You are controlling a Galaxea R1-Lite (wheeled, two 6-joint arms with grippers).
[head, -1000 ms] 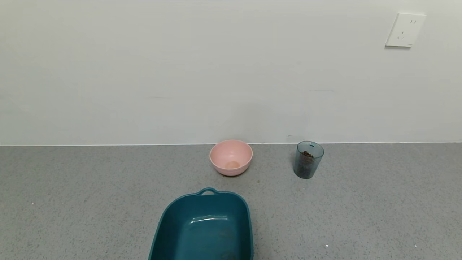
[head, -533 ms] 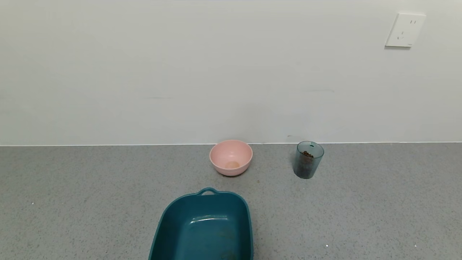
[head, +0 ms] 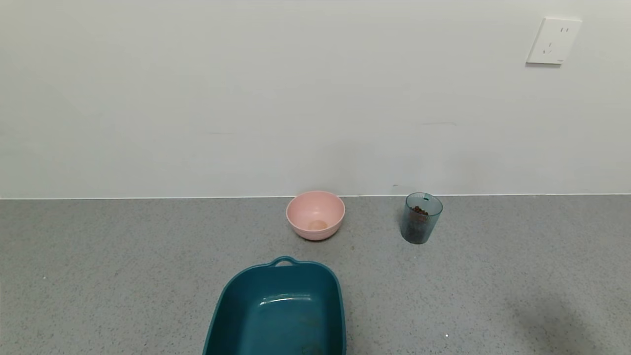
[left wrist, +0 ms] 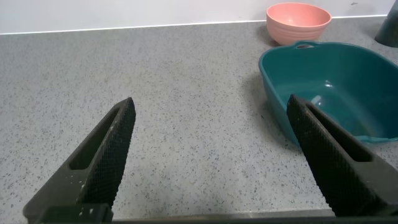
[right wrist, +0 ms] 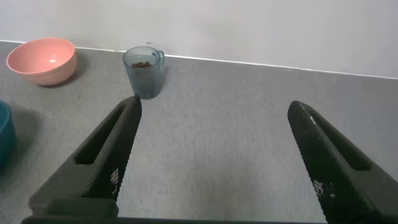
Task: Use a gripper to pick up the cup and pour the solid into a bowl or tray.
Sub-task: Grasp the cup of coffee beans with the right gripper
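1. No brand, label or readable writing shows on any item; the only fitting is a white wall socket (head: 553,41) high on the far right of the plain pale wall (head: 246,98).
2. The work surface is a grey speckled countertop (head: 98,271) that meets the wall along a thin light seam at the far edge.
3. The cup (head: 420,218), a ribbed translucent blue-grey mug, stands upright at the far side, right of centre and close to the wall. It holds the solid (head: 419,210), dark brown pellets seen through its open top.
4. The bowl (head: 315,215), pale pink and round, sits upright to the left of the cup, well apart from it. Its inside looks bare apart from a faint tan mark at the bottom.
5. A teal tray (head: 278,308) with a handle on its far rim lies nearer than the bowl; nothing shows inside it.
6. The left gripper (left wrist: 211,155) hovers over bare countertop left of the tray, its fingers spread wide and holding nothing.
7. The right gripper (right wrist: 214,149) hovers over the counter nearer than the cup and to its right, fingers likewise spread wide and empty, with the cup beyond them.
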